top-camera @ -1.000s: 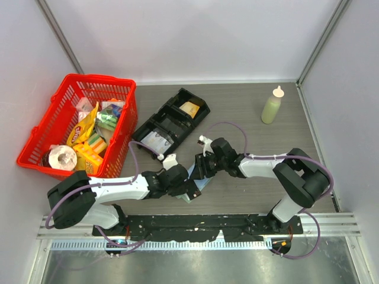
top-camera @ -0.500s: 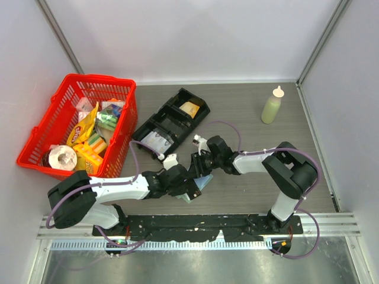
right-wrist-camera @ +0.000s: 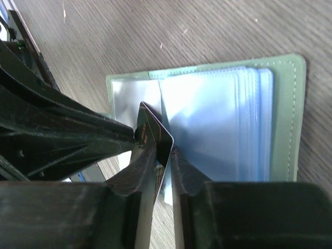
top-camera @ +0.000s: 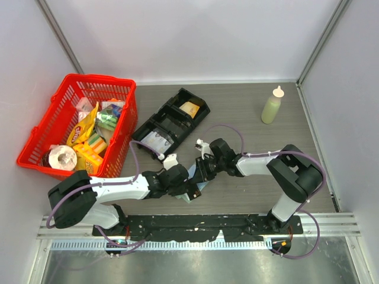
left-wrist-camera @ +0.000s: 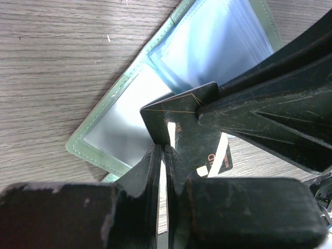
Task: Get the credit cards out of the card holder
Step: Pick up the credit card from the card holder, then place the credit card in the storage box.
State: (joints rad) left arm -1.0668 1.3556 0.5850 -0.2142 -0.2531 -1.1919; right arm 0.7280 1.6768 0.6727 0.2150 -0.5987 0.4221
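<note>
The pale green card holder (top-camera: pixel 202 185) lies open on the table, its clear bluish sleeves facing up; it also shows in the left wrist view (left-wrist-camera: pixel 98 140) and the right wrist view (right-wrist-camera: pixel 285 114). A dark credit card (left-wrist-camera: pixel 189 111) with orange lines stands out of the sleeves, tilted; it also shows in the right wrist view (right-wrist-camera: pixel 154 129). My left gripper (left-wrist-camera: pixel 165 153) is shut on the card's lower corner. My right gripper (right-wrist-camera: pixel 167 153) is closing on its opposite end. In the top view the left gripper (top-camera: pixel 190 188) and right gripper (top-camera: pixel 200 173) meet over the holder. No pale blue card shows.
A red basket (top-camera: pixel 100 78) full of groceries stands at the left. A black compartment tray (top-camera: pixel 169 121) lies behind the holder. A pale green squeeze bottle (top-camera: pixel 271 106) stands at the back right. Walls close in the table on three sides.
The right arm swung slightly left, then came back, and its gripper sits a little nearer the left gripper. The left arm has hardly moved.
</note>
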